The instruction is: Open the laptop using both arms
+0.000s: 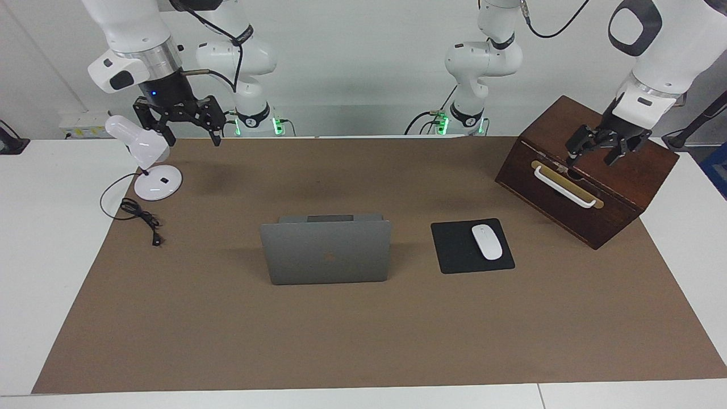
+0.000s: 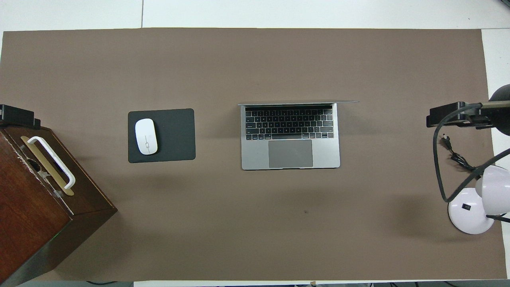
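The silver-grey laptop (image 1: 326, 253) stands open in the middle of the brown mat, with its lid upright and the dark logo showing in the facing view. In the overhead view the laptop (image 2: 291, 153) shows its keyboard and trackpad toward the robots. My right gripper (image 1: 193, 138) hangs open in the air beside the lamp head, at the right arm's end of the table; it also shows in the overhead view (image 2: 458, 113). My left gripper (image 1: 590, 161) is open over the wooden box, near its white handle. Neither gripper touches the laptop.
A black mouse pad (image 1: 454, 250) with a white mouse (image 1: 487, 241) lies beside the laptop toward the left arm's end. A dark wooden box (image 1: 625, 187) with a white handle stands at that end. A white desk lamp (image 1: 156, 182) and its black cable (image 1: 139, 216) are at the right arm's end.
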`<state>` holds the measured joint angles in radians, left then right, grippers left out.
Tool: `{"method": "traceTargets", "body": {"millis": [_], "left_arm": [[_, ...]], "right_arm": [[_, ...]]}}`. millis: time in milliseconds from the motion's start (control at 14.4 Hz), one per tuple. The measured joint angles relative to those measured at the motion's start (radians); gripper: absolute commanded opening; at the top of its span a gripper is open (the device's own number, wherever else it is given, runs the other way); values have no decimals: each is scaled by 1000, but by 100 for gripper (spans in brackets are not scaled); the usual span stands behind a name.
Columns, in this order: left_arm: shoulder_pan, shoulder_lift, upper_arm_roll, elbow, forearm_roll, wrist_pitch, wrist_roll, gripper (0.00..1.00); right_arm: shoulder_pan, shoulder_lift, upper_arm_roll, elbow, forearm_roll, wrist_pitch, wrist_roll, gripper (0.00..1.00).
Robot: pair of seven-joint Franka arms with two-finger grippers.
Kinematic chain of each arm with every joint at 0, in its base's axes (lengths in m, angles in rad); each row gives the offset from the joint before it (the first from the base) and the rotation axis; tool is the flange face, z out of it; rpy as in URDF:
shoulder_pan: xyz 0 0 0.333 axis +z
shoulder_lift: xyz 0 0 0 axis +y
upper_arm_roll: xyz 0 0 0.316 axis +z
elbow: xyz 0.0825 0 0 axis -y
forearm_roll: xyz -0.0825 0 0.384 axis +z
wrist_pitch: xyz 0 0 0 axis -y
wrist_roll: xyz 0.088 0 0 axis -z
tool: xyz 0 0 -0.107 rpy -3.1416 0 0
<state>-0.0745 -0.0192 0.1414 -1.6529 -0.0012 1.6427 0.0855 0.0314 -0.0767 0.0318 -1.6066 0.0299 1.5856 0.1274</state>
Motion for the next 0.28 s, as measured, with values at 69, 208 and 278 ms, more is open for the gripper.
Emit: {"method": "traceTargets", "body": {"millis": [69, 208, 278], "left_arm": [[0, 0, -2, 0, 10, -1, 0, 100], [-1, 0, -3, 0, 13, -2, 0, 100], [-1, 0, -3, 1, 13, -2, 0, 100]], "right_arm": [[0, 0, 0, 0, 0, 0, 0, 100], [0, 1, 0, 0, 0, 0, 0, 100], [0, 1, -1, 0, 0, 0, 0, 100]]}}
